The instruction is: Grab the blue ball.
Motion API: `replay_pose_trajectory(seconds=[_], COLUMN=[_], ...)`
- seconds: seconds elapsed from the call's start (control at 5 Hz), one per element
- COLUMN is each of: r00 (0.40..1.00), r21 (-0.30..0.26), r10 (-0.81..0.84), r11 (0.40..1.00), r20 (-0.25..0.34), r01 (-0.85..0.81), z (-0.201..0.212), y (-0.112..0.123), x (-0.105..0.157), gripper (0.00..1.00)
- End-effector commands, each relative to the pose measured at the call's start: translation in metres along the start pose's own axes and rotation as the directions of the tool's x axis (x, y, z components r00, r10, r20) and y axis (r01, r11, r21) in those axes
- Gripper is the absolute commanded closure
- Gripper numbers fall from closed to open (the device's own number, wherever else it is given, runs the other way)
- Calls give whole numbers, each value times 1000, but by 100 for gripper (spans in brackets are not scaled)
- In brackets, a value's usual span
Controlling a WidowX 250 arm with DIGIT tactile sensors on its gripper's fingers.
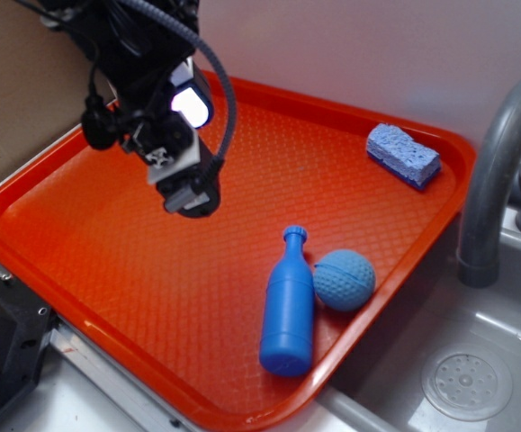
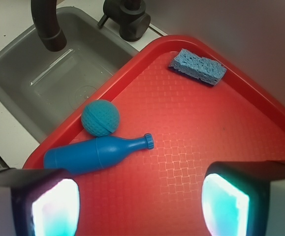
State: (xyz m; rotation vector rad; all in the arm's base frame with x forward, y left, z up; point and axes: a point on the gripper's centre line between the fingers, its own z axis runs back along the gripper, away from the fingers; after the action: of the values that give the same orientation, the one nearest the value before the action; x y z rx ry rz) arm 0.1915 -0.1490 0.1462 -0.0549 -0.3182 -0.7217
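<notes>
In the exterior view, the black end effector [image 1: 188,200] hangs over the upper-left part of the orange-red textured plastic tray [image 1: 107,261], carrying nothing, while the small light-blue dimpled ball [image 1: 344,280] sits well away toward the tray's lower-right rim, close to the grey sink basin [image 1: 476,378]. The ball rests just beside, probably touching, the shoulder of the blue plastic bottle [image 1: 288,310], which lies flat with its long axis running from its cap toward the tray's near edge. A blue rectangular sponge [image 1: 403,156] lies apart in the far right corner, and a grey curved faucet [image 1: 498,171] rises beyond the rim. In the wrist view, the two finger pads [image 2: 51,209] stand wide apart at the bottom of the frame with bare tray between them; the ball appears ahead and to the left, against the tray's rim by the sink, with the bottle lying crosswise between it and the end effector. Reaching the ball likely means travelling forward and left past the bottle, then descending clear of its neck.
</notes>
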Motion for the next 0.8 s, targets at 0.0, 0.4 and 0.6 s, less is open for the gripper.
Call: replay_pose_trajectory(seconds=[0.0,0.4,0.6], r00=[990,984,983], r21=[-75,-149,-139], r10=[-136,-180,-183], r11=[988,973,974], r20=[-25,-6,-30], r01=[134,177,177], z=[-46,-78,-95], y=[-35,-51,-56], x=[33,40,44], gripper=[0,0,0])
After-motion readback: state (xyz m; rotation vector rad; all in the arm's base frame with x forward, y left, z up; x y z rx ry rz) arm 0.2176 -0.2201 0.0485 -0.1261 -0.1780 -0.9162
